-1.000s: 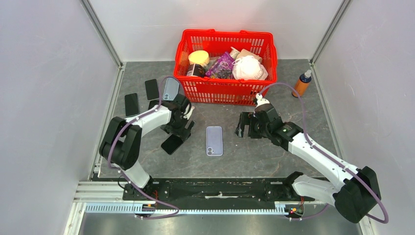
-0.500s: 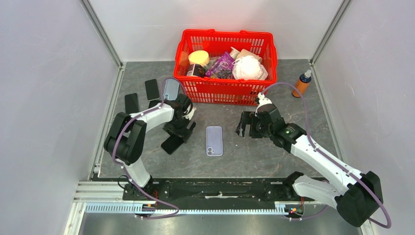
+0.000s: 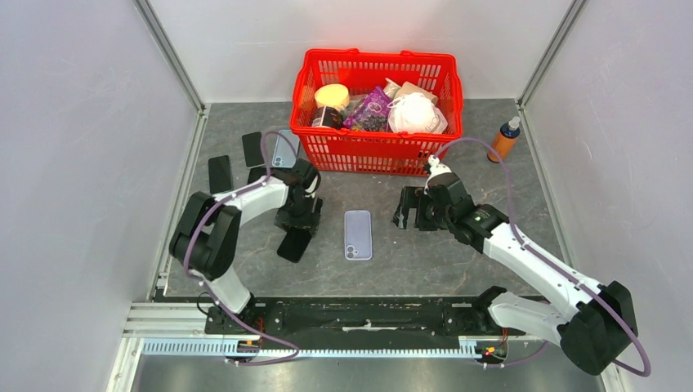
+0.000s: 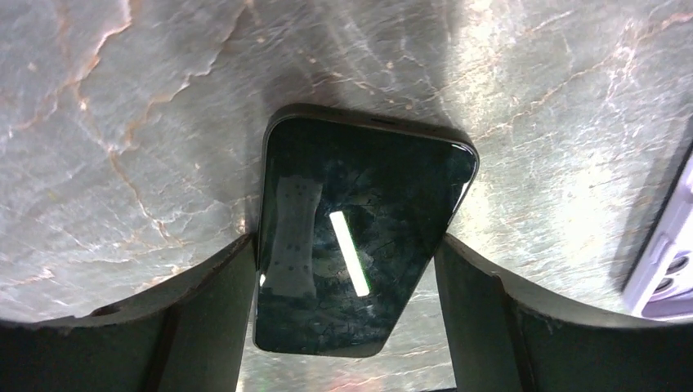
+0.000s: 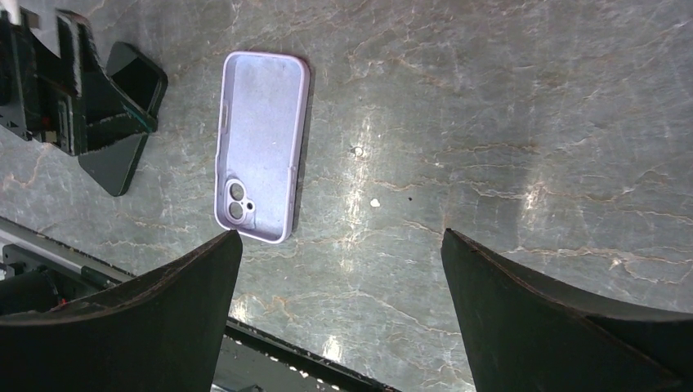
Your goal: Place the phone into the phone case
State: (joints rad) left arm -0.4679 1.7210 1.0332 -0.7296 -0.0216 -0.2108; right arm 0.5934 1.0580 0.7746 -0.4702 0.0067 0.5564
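Seen from above, the left claw (image 3: 297,225) covers one end of the glossy black, flat rectangular phone (image 3: 293,245), so the grip is hard to read there. The left wrist view shows more. The claw's dark curved fingers (image 4: 208,318) sit against both long edges of the phone (image 4: 351,245), clenched on it, with the mirror-smooth screen facing up. The phone sits near the lilac, round-cornered plastic phone case (image 3: 357,234), on its left. The case lies flat on the grey veined stone-look tabletop (image 3: 458,261), and only its corner (image 4: 666,261) shows in that wrist view. The right claw (image 3: 406,209) is on the case's other side, apart from it, spread wide and holding nothing.
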